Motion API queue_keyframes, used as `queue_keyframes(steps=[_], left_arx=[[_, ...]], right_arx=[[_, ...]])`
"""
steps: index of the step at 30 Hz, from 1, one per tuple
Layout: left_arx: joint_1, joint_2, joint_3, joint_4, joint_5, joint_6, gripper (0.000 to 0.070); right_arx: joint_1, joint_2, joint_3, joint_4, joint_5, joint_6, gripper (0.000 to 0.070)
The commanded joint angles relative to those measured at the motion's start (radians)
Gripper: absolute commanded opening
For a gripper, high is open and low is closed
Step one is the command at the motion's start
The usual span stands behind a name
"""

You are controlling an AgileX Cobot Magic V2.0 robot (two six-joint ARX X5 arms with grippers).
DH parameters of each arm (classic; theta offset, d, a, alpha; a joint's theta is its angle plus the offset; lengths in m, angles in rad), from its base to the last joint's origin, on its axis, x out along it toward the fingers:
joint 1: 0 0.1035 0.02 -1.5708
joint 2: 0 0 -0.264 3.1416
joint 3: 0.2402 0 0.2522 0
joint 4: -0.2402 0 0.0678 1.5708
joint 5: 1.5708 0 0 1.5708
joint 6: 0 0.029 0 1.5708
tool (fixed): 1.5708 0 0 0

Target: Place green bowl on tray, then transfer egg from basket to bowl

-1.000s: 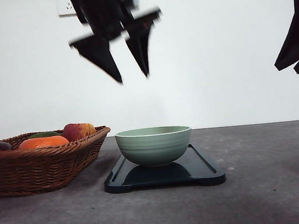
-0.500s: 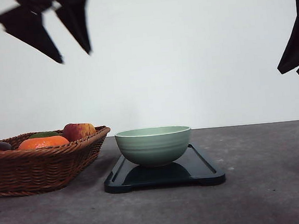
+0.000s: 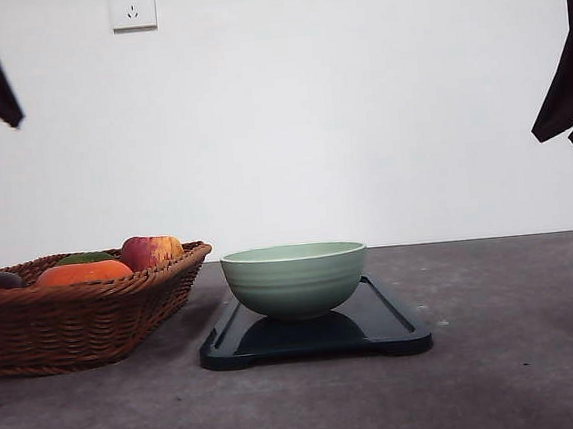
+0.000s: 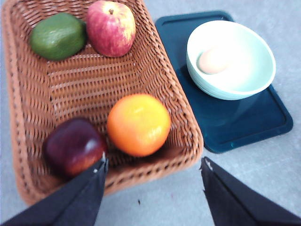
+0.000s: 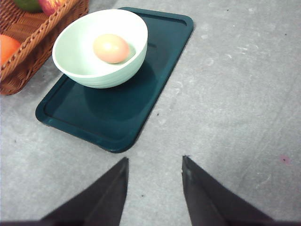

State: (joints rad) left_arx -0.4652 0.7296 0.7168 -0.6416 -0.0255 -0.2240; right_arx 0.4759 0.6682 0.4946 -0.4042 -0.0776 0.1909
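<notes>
One egg (image 5: 111, 48) lies inside the green bowl (image 3: 295, 279), pale tan against the lighter inner wall and resting a little off the bowl's centre. The green bowl stands upright on the tray (image 3: 387, 326), set toward the tray's basket-side end, so that a long stretch of glossy dark tray lies bare on the bowl's other side. Beside the bowl, on the robot's left, the basket (image 3: 85, 317) sits just next to the tray, its wicker rim close to the tray's edge without clearly touching it.

Four fruits lie in the basket: an orange (image 4: 138, 124) at the end nearer the robot, a dark red apple (image 4: 73, 146) beside the orange, and at the basket's far end from those a red-yellow apple (image 4: 111, 28) with a green avocado (image 4: 57, 36) next to it.

Both grippers are up in the air and hold nothing. The left gripper (image 4: 153, 167) hangs above the basket's near rim, away from the bowl, its two dark fingers spread wide apart. The right gripper (image 5: 154, 162) hovers over bare table beyond the tray's empty end, fingers parted.

All of this rests on a grey, matte, faintly speckled table (image 3: 520, 355) with a few pale scuffs on the side away from the basket. Behind the bowl rises a plain white wall (image 3: 358, 118), with a white wall socket (image 3: 132, 7) high up above the basket.
</notes>
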Motion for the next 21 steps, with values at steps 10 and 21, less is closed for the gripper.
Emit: queue_keyframes(steps=[10,21], left_arx=[[-0.003,-0.083,-0.101,0.027,0.025,-0.083,0.0391],[-0.004,-0.084,-0.096,0.054,0.04,-0.074,0.0]], right_arx=[[0.006,0.003,0.008,0.0,-0.004,0.007,0.0215],[0.006,0.002,0.009,0.015,-0.026,0.006,0.0016]])
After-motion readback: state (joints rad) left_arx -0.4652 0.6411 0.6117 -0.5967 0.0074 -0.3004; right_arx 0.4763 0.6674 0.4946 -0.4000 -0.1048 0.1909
